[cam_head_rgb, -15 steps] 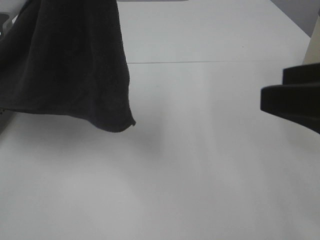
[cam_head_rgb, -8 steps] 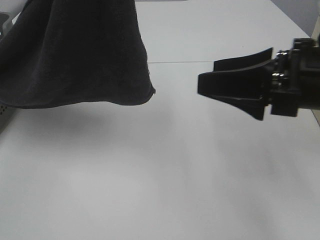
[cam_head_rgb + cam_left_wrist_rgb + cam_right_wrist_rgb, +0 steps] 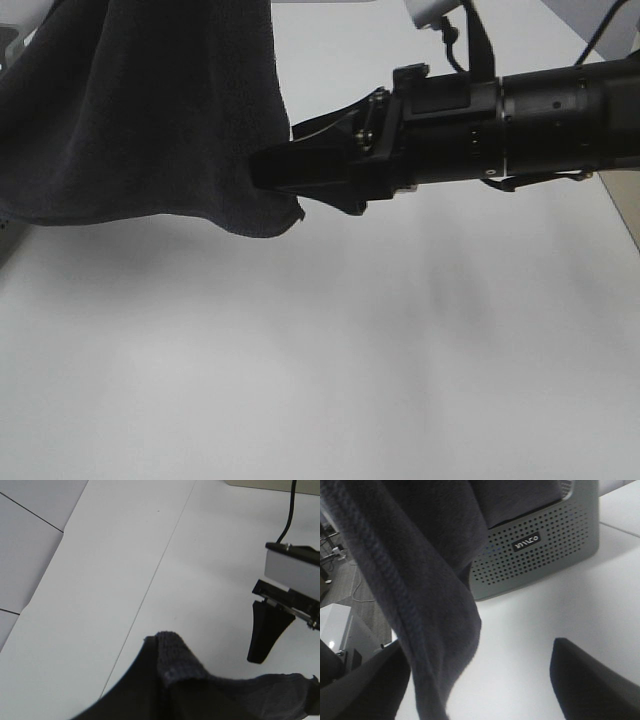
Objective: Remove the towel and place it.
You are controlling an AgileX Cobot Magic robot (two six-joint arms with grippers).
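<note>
The dark charcoal towel hangs in the air at the upper left of the exterior view, its lower corner above the white table. Its bunched top fills the bottom of the left wrist view, where my left gripper holds it; the fingers are mostly covered. My right gripper reaches across from the right, open, its jaws on either side of the towel's right hem. In the right wrist view the hem hangs between the two fingers. One right finger shows in the left wrist view.
A grey perforated basket with dark cloth in it stands behind the towel; its edge shows at the far left of the exterior view. The white table spreads below both arms, with a seam line.
My right arm has swept in from the right edge to the towel's right hem, still open. The towel's lower corner has swung right and risen slightly.
</note>
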